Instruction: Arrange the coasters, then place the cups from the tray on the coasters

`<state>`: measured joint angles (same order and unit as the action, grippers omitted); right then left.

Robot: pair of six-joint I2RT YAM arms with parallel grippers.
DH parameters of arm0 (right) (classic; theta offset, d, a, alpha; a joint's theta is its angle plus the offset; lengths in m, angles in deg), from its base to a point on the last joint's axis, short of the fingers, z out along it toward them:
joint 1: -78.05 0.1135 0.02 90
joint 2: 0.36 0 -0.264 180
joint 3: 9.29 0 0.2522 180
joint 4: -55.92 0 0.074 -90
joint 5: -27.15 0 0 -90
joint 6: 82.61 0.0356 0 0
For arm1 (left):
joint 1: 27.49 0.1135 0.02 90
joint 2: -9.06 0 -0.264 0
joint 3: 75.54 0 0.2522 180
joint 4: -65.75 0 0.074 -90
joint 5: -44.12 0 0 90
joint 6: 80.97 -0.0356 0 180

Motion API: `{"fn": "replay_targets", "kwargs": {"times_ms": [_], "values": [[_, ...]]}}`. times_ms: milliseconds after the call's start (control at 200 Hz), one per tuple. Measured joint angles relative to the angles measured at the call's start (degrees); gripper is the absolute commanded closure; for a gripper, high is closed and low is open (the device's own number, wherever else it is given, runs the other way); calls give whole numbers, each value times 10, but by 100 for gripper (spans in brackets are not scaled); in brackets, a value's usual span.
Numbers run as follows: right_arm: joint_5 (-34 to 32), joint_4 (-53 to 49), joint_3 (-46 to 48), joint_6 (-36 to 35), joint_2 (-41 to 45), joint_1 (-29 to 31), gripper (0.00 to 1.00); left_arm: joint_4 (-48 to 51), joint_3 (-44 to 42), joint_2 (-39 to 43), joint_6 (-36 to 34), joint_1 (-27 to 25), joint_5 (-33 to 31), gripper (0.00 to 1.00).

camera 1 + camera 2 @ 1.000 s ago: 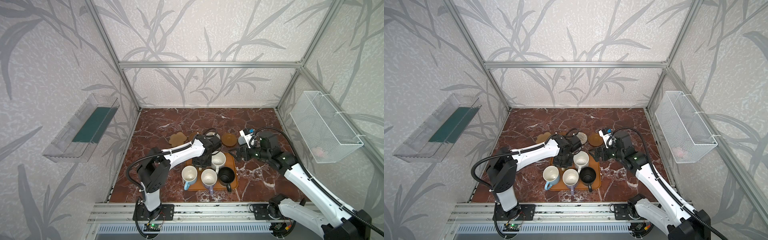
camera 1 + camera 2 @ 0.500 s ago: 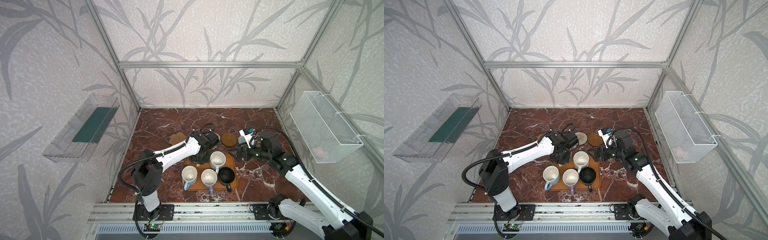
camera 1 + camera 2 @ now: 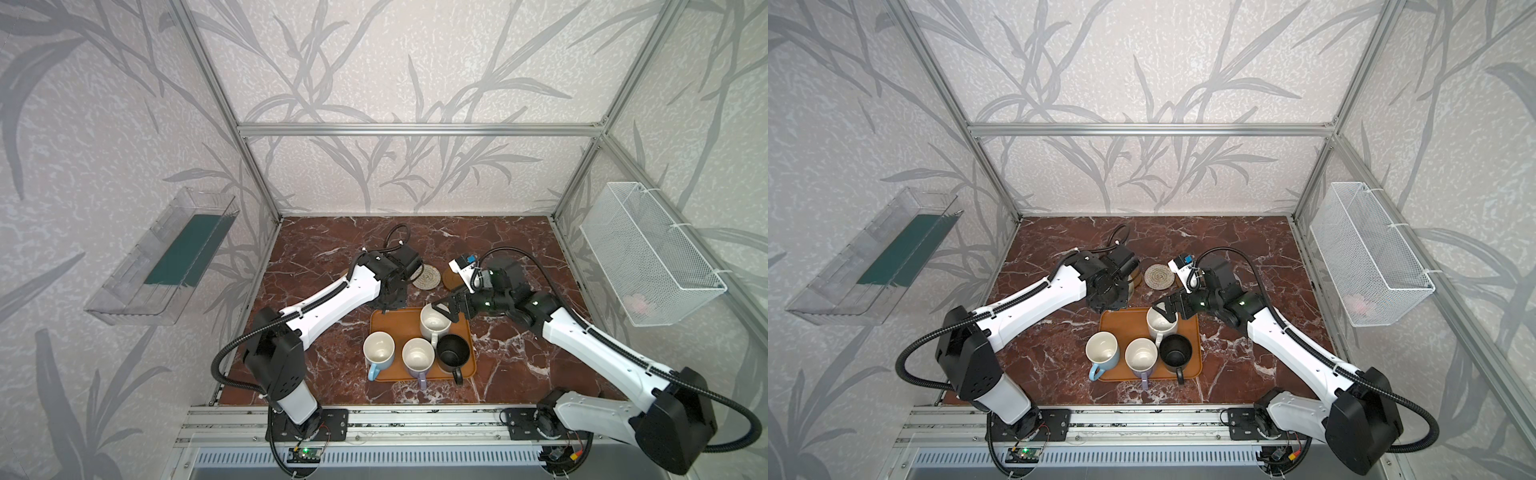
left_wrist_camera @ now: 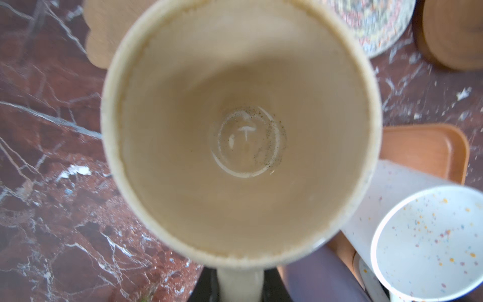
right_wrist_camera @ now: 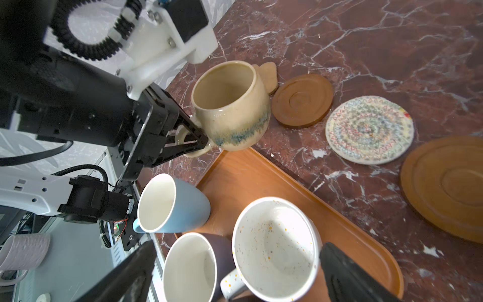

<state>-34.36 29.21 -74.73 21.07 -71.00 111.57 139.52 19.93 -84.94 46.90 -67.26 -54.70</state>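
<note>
Nearest me, the tray point(image 3: 388, 326) held four empty mugs: the light blue mug point(image 3: 378, 351), lavender mug point(image 3: 417, 357) and black mug point(image 3: 452, 353) in front, the white speckled mug point(image 3: 434, 322) behind. The right gripper point(image 3: 445, 311) hung wide open above the speckled one, gripping nothing. Just past the tray's far corner, the left gripper point(image 5: 198, 138) was pinched shut on the handle of the empty cream-yellow mug point(image 5: 230, 104). Beyond lay the cloud-shaped coaster point(image 5: 269, 75), round wooden coaster point(image 5: 302, 100), woven coaster point(image 5: 368, 129) and second wooden coaster point(image 5: 444, 188), all bare.
</note>
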Motion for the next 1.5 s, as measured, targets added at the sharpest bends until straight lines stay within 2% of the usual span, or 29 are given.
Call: {"fn": "replay_targets", "kwargs": {"times_ms": [325,815,1175,1500], "values": [[-7,72,-90,24,-135,41,3,-119,-62,50,-75,57,-61,100],[-14,89,-219,59,-292,48,3,-277,-169,57,-134,156,-54,100],[-14,84,-235,63,-321,49,4,-369,-235,44,-154,197,-29,100],[-14,84,-235,62,-321,49,4,-400,-246,34,-160,215,-8,100]]}}
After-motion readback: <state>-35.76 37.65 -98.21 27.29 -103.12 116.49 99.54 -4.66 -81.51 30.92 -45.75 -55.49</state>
